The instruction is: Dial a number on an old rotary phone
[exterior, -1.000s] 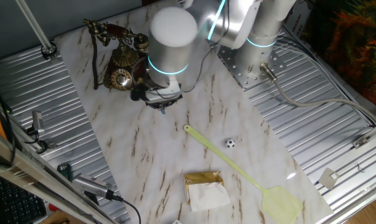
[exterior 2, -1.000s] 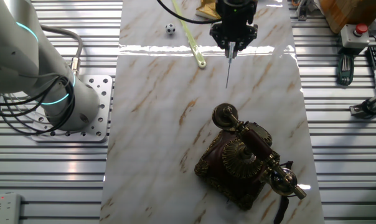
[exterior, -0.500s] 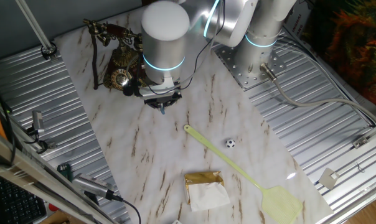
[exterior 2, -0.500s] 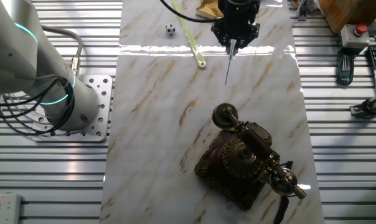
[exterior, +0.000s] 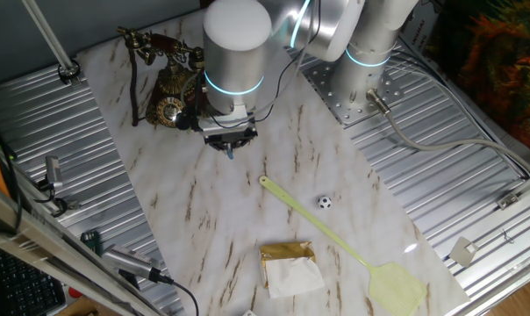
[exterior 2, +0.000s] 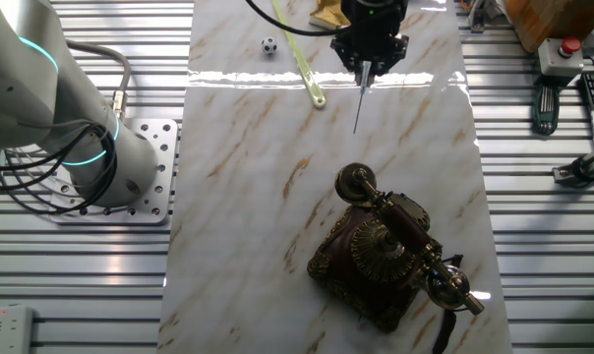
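Note:
The old rotary phone (exterior: 170, 86) stands at the far left of the marble board, bronze-brown, with its brass dial (exterior: 170, 111) facing forward and the handset on the cradle. It also shows in the other fixed view (exterior 2: 384, 252), seen from behind. My gripper (exterior: 229, 143) hangs just right of the dial, pointing down over the board. It is shut on a thin rod (exterior 2: 359, 103), whose tip points toward the phone but stays apart from it. In the other fixed view the gripper (exterior 2: 368, 67) is above the phone in the picture.
A yellow-green fly swatter (exterior: 335, 237) lies diagonally across the board, with a small black-and-white ball (exterior: 324, 202) beside it. A gold packet with white tissue (exterior: 290, 265) lies near the front edge. The arm's base plate (exterior 2: 145, 167) sits beside the board on ribbed metal.
The wrist shifted a little toward the phone and then slightly back. The rod's tip moved only slightly. The phone has not moved.

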`<state>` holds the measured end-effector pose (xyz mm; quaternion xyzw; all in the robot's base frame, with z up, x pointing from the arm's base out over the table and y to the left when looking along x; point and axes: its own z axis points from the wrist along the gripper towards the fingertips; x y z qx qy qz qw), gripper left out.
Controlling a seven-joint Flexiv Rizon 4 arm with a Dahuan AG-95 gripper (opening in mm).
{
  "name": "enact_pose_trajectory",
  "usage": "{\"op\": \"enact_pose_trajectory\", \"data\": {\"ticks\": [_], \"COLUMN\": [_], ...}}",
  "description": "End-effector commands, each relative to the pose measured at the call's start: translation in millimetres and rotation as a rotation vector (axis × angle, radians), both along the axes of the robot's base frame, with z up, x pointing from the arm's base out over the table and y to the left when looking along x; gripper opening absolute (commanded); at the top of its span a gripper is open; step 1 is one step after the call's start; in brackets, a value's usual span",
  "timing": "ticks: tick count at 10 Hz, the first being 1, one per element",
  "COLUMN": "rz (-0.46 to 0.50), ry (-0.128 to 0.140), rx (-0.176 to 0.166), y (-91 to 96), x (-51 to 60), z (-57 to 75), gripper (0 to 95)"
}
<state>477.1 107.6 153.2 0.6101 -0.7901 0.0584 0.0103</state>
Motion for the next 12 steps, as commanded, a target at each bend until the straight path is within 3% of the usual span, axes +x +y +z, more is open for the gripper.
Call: {"op": "enact_pose_trajectory", "data": {"ticks": [1, 6, 8, 10, 12], "rz": [-0.011, -0.037, -0.097, -0.200, -0.255], "ry": [0.000, -0.019, -0.037, -0.070, -0.078], "rx": [0.002, -0.014, -0.015, 0.004, 0.011], "y": [-0.2, -0.2, -0.2, -0.2, -0.2], "x": [-0.8, -0.8, -0.8, -0.8, -0.8], "z": [0.2, 0.2, 0.2, 0.2, 0.2], "gripper": [0.0, 0.0, 0.0, 0.0, 0.0]}}
